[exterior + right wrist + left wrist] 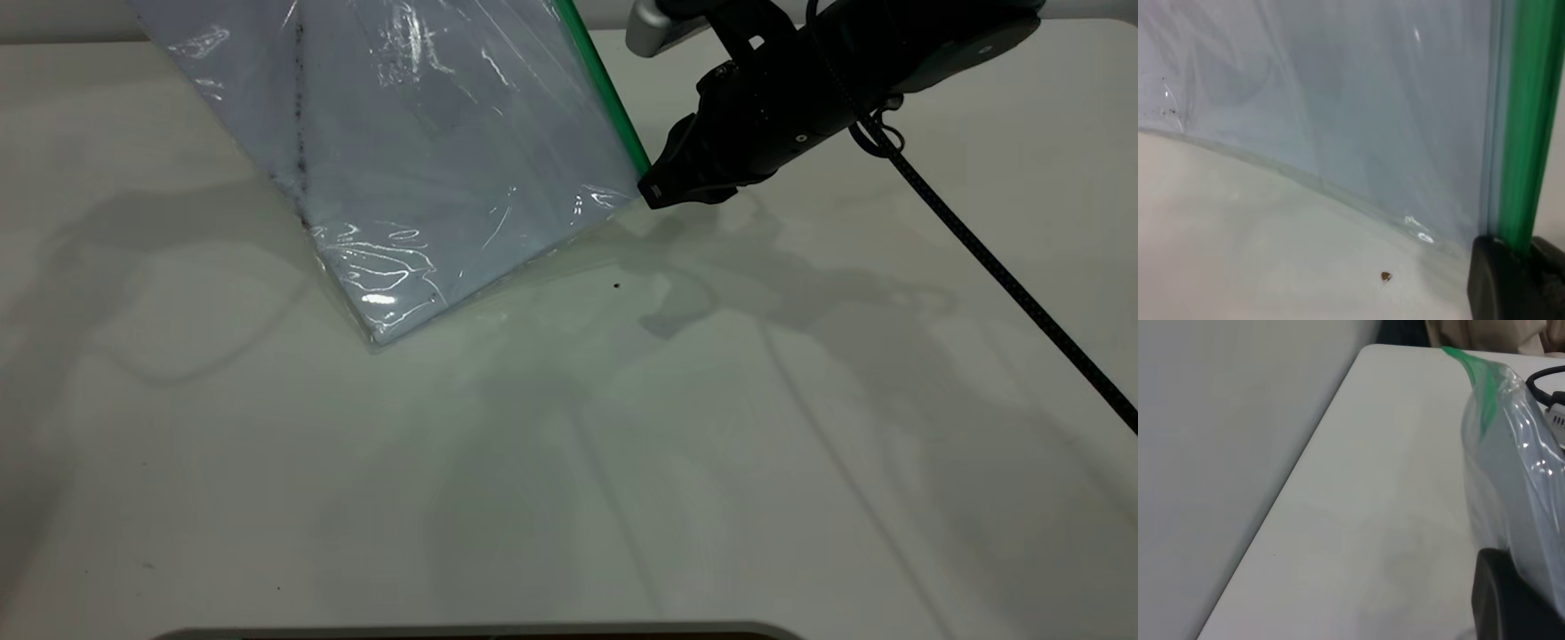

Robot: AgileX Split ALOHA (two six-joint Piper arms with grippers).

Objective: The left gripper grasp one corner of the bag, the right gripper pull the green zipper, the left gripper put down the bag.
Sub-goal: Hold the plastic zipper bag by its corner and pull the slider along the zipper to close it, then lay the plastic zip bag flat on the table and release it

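The bag [427,160], a clear pouch with white paper inside and a dark smudge line [300,133], hangs tilted with its lower corner [378,338] on the table. The green zipper [613,98] runs down its right edge. My right gripper [653,189] is shut on the zipper's lower end. The right wrist view shows its fingers [1488,280] on either side of the green strip [1531,120]. My left gripper is out of the exterior view. In the left wrist view one black finger [1505,600] lies against the bag [1518,473], which it holds up.
The white table [622,444] lies under the bag. A small dark speck [617,285] sits near the bag's lower edge and shows in the right wrist view [1385,276]. A braided cable [996,267] trails from the right arm across the table's right side.
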